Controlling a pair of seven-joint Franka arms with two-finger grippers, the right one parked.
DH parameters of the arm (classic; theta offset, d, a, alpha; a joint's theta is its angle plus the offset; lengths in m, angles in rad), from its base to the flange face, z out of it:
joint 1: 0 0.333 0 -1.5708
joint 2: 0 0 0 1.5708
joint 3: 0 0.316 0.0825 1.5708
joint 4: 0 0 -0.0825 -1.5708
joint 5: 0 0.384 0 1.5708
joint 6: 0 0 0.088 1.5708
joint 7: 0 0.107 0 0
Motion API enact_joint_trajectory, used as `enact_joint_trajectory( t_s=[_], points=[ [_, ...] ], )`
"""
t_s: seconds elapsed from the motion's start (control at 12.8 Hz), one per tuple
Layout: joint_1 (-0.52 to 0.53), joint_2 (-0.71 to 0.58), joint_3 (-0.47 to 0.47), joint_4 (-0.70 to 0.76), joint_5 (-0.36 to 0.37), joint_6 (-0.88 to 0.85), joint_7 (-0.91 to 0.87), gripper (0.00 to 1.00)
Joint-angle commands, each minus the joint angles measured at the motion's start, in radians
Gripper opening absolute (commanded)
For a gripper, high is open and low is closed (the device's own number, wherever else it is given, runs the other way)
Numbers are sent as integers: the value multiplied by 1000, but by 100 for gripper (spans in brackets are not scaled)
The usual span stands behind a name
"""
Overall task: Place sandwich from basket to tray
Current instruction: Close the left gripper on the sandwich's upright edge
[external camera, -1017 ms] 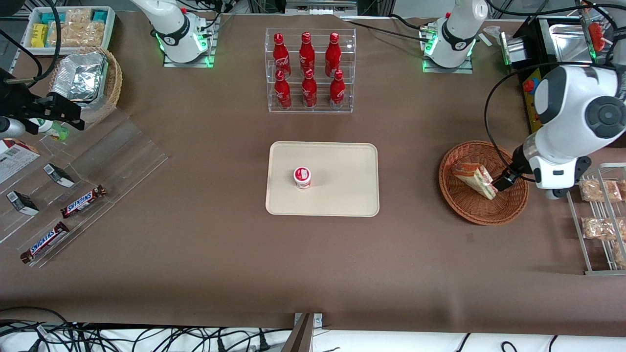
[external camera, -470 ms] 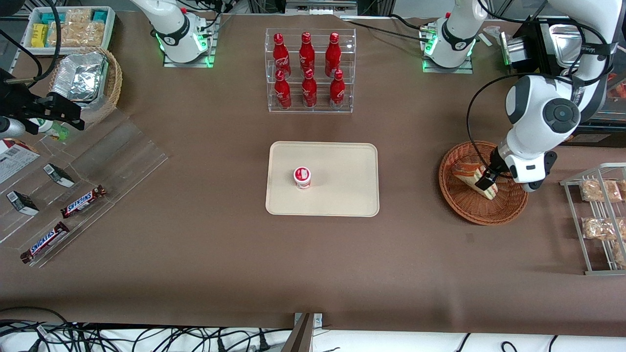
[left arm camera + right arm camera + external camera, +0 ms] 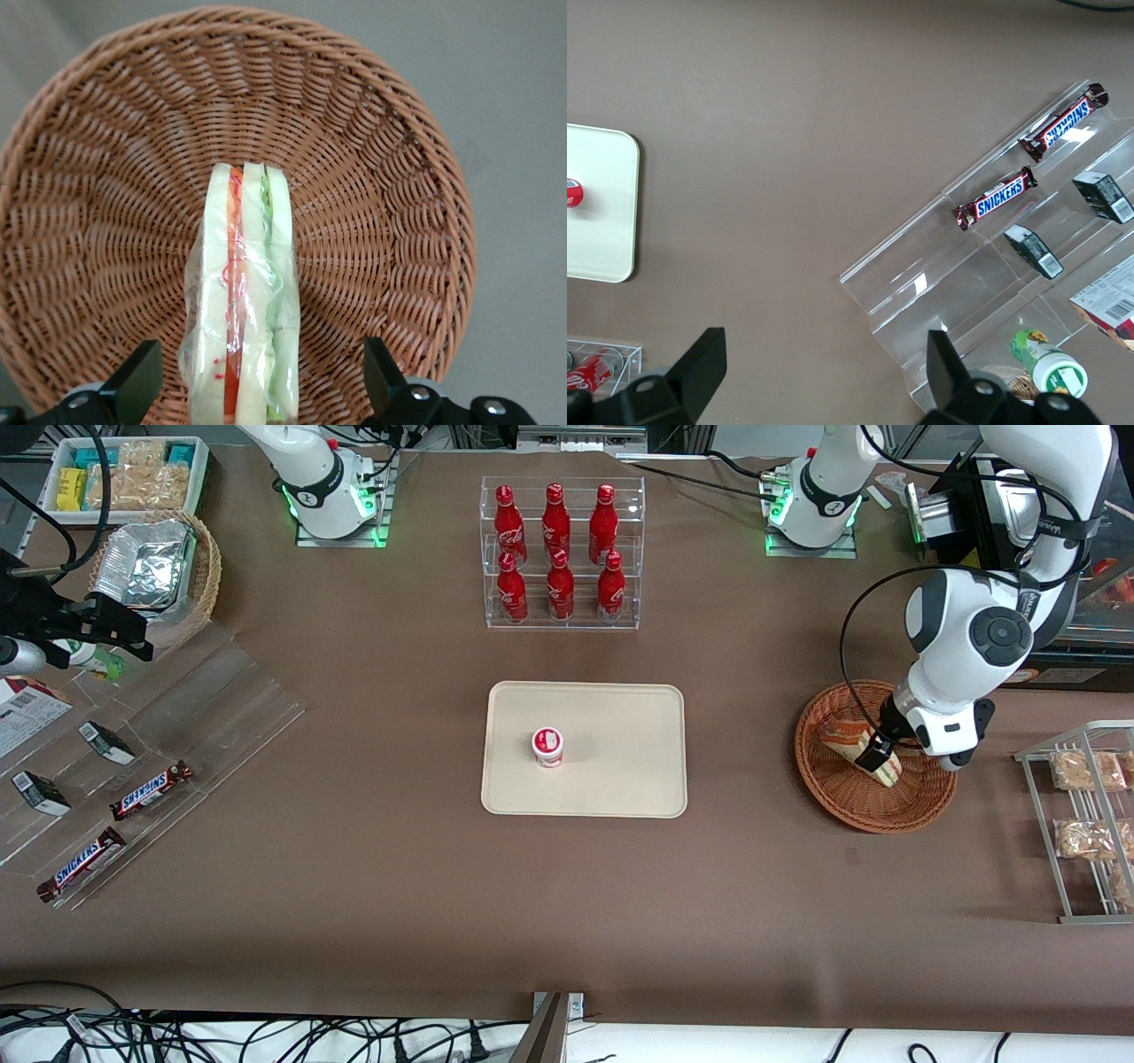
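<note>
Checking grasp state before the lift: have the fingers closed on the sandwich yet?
No. In the left wrist view the gripper is open, its fingers clear of the sandwich in the basket.

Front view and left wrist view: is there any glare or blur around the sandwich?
Front view: even light, no glare on the sandwich; the arm partly covers it. Left wrist view: sharp, slight shine on its wrap; the open tool straddles it in the basket.

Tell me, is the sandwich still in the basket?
Yes. The sandwich lies in the basket, between the open gripper fingers.

Reddish-brown woven basket [image 3: 372, 177], cream tray [image 3: 620, 717]
</note>
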Motion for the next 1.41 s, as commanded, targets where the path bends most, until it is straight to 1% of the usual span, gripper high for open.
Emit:
enact_joint_trajectory(
  t_s=[0.0,0.23,0.31,0.39,0.47,0.86,0.94,1.17,1.33],
  points=[
    [4,22,3,-29,25,64,-28,100],
    [4,48,5,-27,25,64,-28,100],
    [4,54,6,-26,25,64,-28,66],
    [4,59,6,-26,25,65,-26,14],
    [4,60,6,-26,25,65,-26,0],
    [4,41,9,-10,25,50,-20,0],
    [4,25,9,12,25,14,-20,0],
    [2,17,-5,204,25,-294,-8,0],
    [-1,13,-9,322,25,-455,36,0]
  ],
)
